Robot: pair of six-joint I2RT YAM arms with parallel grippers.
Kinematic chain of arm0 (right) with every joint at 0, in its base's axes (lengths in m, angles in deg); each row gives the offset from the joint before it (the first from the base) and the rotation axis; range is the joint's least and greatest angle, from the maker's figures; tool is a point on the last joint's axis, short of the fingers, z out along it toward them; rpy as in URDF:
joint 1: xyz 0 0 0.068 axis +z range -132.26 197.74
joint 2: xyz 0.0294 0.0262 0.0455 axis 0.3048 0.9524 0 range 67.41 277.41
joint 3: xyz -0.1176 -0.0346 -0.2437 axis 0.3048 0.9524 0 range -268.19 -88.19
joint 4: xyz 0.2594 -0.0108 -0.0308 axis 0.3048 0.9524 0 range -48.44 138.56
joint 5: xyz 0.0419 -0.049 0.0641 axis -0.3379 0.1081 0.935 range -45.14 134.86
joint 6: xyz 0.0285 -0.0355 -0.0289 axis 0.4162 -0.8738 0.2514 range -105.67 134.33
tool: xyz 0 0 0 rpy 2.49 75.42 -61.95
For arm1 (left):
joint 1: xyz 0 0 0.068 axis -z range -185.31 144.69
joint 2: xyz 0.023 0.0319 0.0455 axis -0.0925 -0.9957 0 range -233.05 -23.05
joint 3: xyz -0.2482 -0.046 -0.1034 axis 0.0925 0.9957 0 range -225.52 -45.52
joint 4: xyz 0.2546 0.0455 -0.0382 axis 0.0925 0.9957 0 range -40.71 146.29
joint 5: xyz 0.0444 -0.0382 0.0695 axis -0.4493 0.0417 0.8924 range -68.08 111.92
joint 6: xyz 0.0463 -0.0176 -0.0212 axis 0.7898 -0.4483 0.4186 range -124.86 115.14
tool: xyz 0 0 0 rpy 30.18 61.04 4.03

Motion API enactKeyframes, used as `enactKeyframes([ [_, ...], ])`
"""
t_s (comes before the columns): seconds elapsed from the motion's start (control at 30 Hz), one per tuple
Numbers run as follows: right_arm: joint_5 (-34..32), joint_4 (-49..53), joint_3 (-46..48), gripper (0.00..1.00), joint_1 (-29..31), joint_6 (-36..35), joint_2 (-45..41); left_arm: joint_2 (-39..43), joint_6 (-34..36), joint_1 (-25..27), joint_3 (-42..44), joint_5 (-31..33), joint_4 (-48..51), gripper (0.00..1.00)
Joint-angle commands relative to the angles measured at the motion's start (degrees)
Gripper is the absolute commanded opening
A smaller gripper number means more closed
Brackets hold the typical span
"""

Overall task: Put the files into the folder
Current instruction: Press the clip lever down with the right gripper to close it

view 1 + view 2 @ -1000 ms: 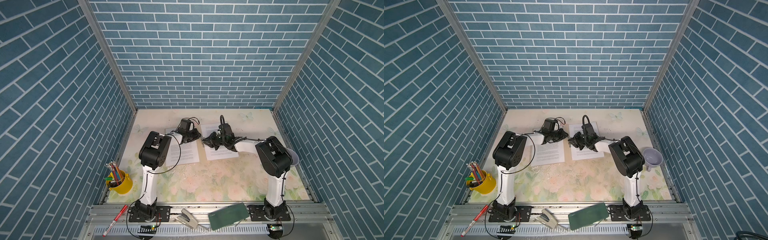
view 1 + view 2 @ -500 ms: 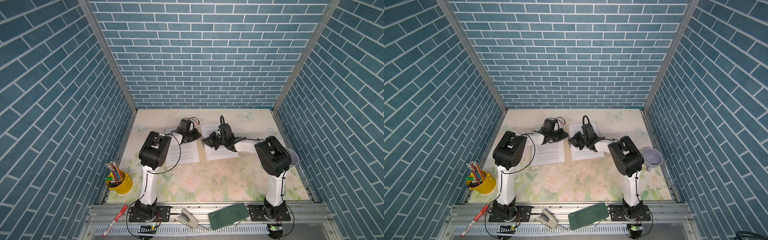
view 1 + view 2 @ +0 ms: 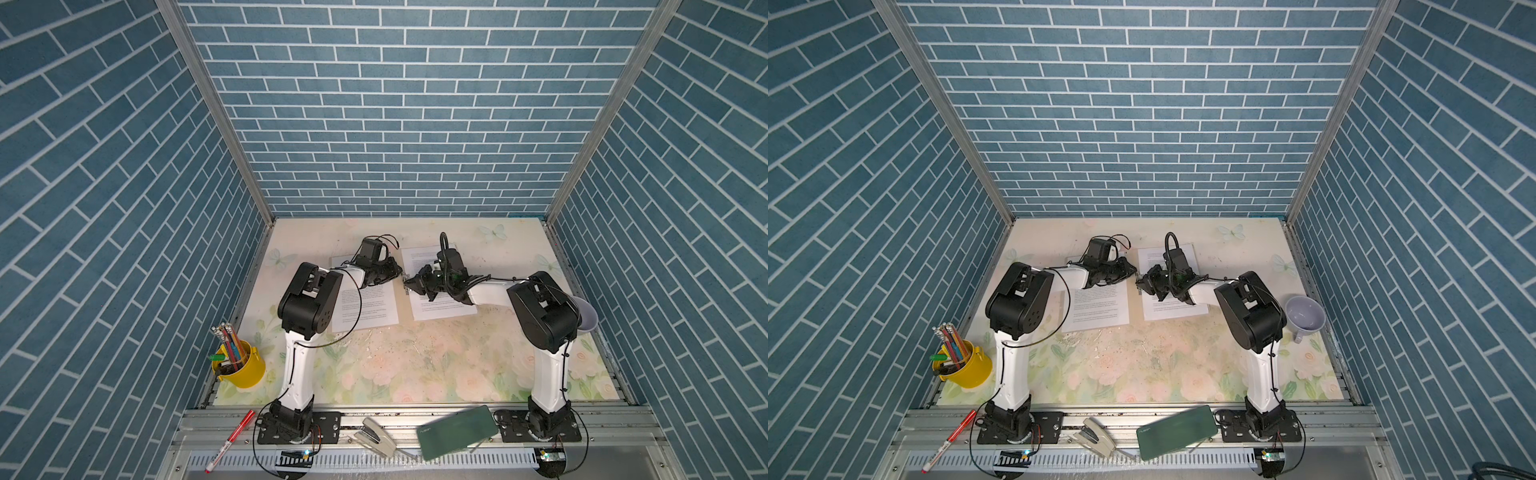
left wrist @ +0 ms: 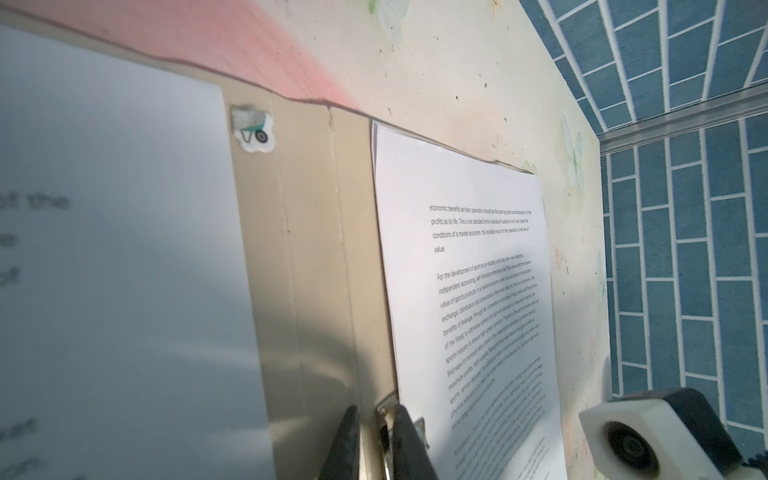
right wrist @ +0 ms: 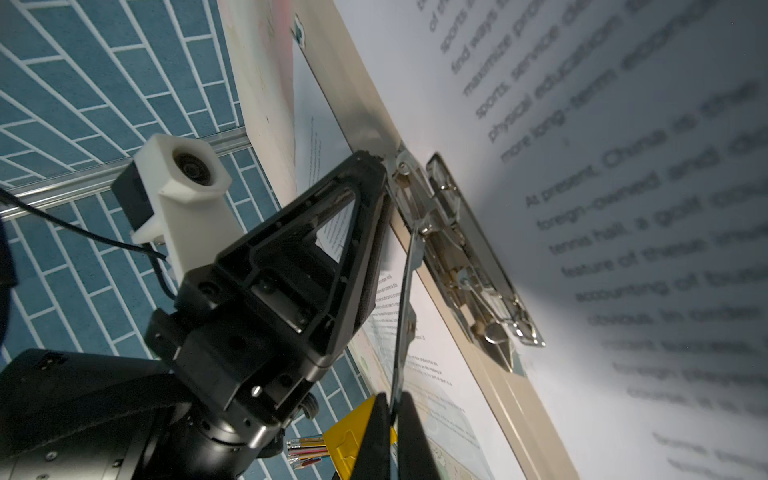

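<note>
The tan folder (image 4: 307, 249) lies open on the table. White printed files lie on both halves, one on the left (image 3: 365, 307) and one on the right (image 3: 440, 307). Both grippers meet over the spine in both top views. My left gripper (image 4: 376, 440) is shut on the far end of the silver clip (image 5: 457, 249). My right gripper (image 5: 394, 440) is shut on the clip's thin metal lever (image 5: 405, 299), which stands raised off the spine. The right sheet's edge lies beside the clip (image 4: 384, 415).
A yellow pencil cup (image 3: 239, 365) stands at the front left. A lilac cup (image 3: 1304, 318) sits at the right edge. On the front rail lie a red marker (image 3: 230, 440), a stapler (image 3: 376, 436) and a dark green case (image 3: 457, 426). Brick walls close in three sides.
The right gripper's jaws have closed onto the clip's lever. Both arms, the sheets and the folder stay where they were.
</note>
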Motion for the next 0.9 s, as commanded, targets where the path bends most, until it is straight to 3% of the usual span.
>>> enactKeyframes([
  [0.0, -0.7, -0.2, 3.4, 0.06, -0.4, 1.5, 1.6, -2.1, 0.4, 0.0, 0.1, -0.7, 2.2, 0.18],
  [0.3, -1.6, -0.1, 7.0, 0.05, -1.7, -1.5, 0.6, -2.7, 0.5, -0.1, -0.4, -0.8, 2.5, 0.18],
  [0.87, -5.0, 10.4, 7.5, 0.02, -4.4, -13.5, 6.4, -4.3, 0.4, 0.1, -1.3, -2.1, 2.9, 0.18],
])
